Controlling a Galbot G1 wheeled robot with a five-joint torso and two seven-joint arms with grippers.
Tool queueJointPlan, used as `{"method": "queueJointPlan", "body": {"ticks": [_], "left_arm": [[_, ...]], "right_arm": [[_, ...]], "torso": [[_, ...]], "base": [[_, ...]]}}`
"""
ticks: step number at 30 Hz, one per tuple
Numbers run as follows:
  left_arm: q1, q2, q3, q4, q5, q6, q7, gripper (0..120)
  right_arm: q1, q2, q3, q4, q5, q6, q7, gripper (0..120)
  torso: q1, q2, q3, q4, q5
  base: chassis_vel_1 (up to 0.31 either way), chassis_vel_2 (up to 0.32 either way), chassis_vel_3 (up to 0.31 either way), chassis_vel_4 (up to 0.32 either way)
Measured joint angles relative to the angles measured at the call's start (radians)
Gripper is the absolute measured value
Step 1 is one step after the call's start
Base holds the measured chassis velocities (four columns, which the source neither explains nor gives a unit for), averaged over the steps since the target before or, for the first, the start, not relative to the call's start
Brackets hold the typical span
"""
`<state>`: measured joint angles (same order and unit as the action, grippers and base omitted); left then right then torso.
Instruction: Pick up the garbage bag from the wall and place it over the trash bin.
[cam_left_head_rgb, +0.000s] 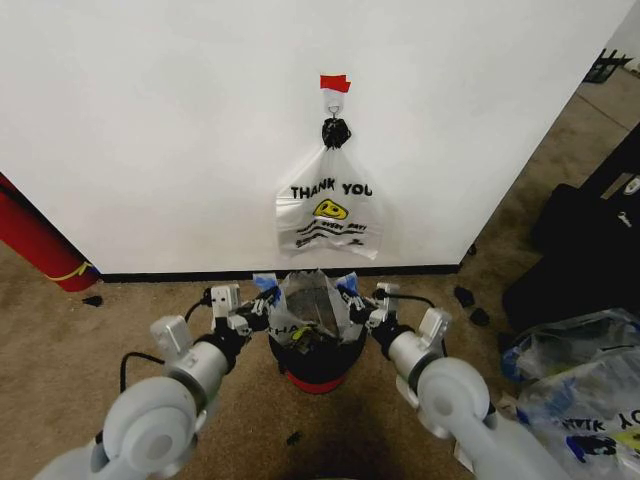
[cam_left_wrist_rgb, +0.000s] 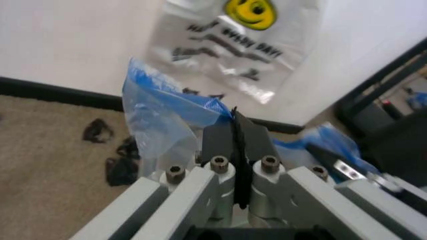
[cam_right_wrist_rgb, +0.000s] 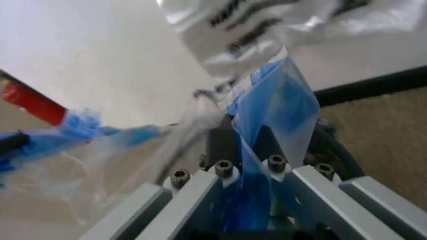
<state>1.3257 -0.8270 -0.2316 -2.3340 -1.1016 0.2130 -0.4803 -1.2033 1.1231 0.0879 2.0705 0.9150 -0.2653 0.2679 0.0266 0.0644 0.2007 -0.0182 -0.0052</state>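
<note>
Wall (cam_left_head_rgb: 150, 130): THANK YOU bag (cam_left_head_rgb: 330, 212) hangs on it from a hook (cam_left_head_rgb: 334, 105) under red tape (cam_left_head_rgb: 334, 83). Trash bin (cam_left_head_rgb: 317, 352) on carpet just below that bag. Garbage bag (cam_left_head_rgb: 305, 300) stretched over the bin's mouth. Left gripper (cam_left_head_rgb: 262, 308) clenched on its blue edge left of bin; right gripper (cam_left_head_rgb: 362, 308) likewise on the right.

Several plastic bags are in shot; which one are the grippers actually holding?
The garbage bag with blue patches, stretched over the trash bin between left gripper and right gripper. The THANK YOU bag hangs untouched on the wall.
</note>
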Motion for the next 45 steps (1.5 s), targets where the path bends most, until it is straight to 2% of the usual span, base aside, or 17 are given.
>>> {"method": "queueJointPlan", "body": {"ticks": [4,11,22,33,45], "left_arm": [[0.049,-0.023,-0.009,0.023,0.061,-0.026,0.009,0],[0.127,-0.056,-0.023,0.011,0.116,-0.043,0.012,0],[0.231,-0.099,-0.040,0.028,0.136,-0.045,0.026,0],[0.273,-0.058,-0.042,0.039,0.124,-0.013,0.013,0],[0.283,-0.026,-0.043,0.077,0.094,0.015,0.004,0]], "right_arm": [[-0.054,0.032,0.003,-0.011,-0.072,0.028,-0.012,0],[-0.106,0.085,0.006,-0.030,-0.156,0.056,-0.008,0],[-0.221,0.103,0.067,-0.008,-0.230,0.074,-0.024,0],[-0.315,0.102,0.103,0.017,-0.288,0.082,0.003,0],[-0.328,0.119,0.090,-0.017,-0.286,0.031,0.047,0]], "torso": [[0.000,0.000,0.000,0.0000,-0.0003],[0.000,0.000,0.000,0.0002,0.0001],[0.000,0.000,0.000,0.0002,-0.0001],[0.000,0.000,0.000,0.0001,-0.0001],[0.000,0.000,0.000,0.0001,-0.0002]], "base": [[0.000,0.000,0.000,0.000],[0.000,0.000,0.000,0.000],[0.000,0.000,0.000,0.000],[0.000,0.000,0.000,0.000],[0.000,0.000,0.000,0.000]]}}
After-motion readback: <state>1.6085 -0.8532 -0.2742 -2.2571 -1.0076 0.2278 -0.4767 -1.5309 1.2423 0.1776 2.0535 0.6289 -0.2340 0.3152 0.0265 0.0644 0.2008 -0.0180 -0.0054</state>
